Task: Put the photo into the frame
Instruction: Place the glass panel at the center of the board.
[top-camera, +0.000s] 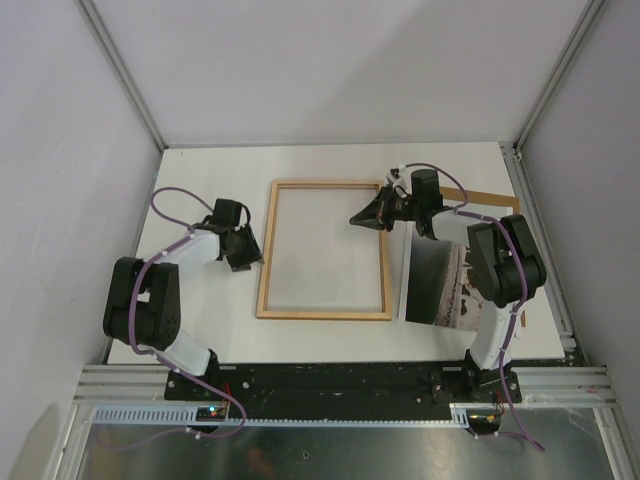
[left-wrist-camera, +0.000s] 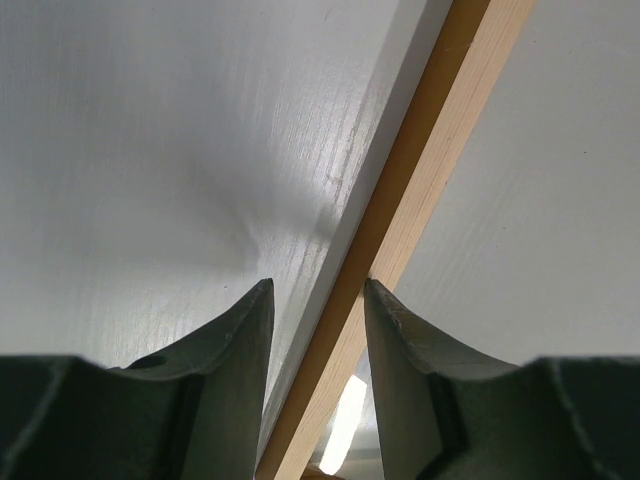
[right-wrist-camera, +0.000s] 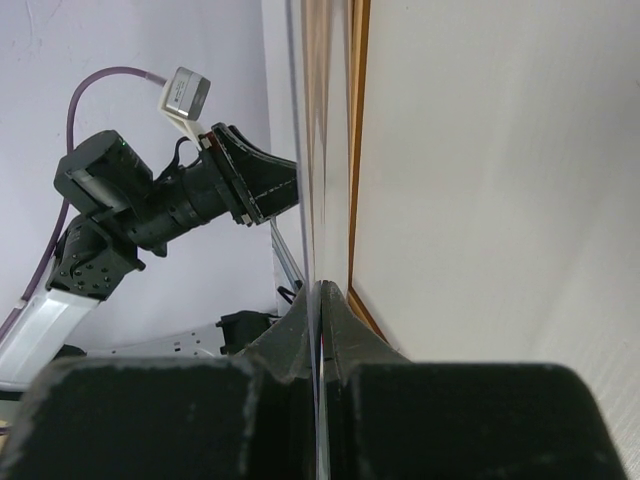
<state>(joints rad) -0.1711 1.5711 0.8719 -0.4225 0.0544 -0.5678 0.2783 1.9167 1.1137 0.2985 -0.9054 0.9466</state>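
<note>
The frame (top-camera: 264, 270) lies flat mid-table with its light wood face up. My left gripper (top-camera: 252, 258) stands part open at the outer side of the left rail (left-wrist-camera: 440, 130); in the left wrist view the rail runs slantwise past the fingers of that gripper (left-wrist-camera: 318, 285), and the right fingertip (left-wrist-camera: 375, 295) touches it. My right gripper (top-camera: 356, 220) sits just inside the frame's upper right corner, shut on a thin clear sheet (right-wrist-camera: 318, 150) seen edge-on between its jaws (right-wrist-camera: 322, 285). The photo (top-camera: 432, 285) rests face up to the right of the frame, partly hidden under my right arm.
A brown backing board (top-camera: 490, 197) lies at the back right, behind the right arm. In the right wrist view the frame's brown rail (right-wrist-camera: 357, 150) runs beside the sheet and the left arm (right-wrist-camera: 150, 195) shows beyond it. White walls and metal posts enclose the table.
</note>
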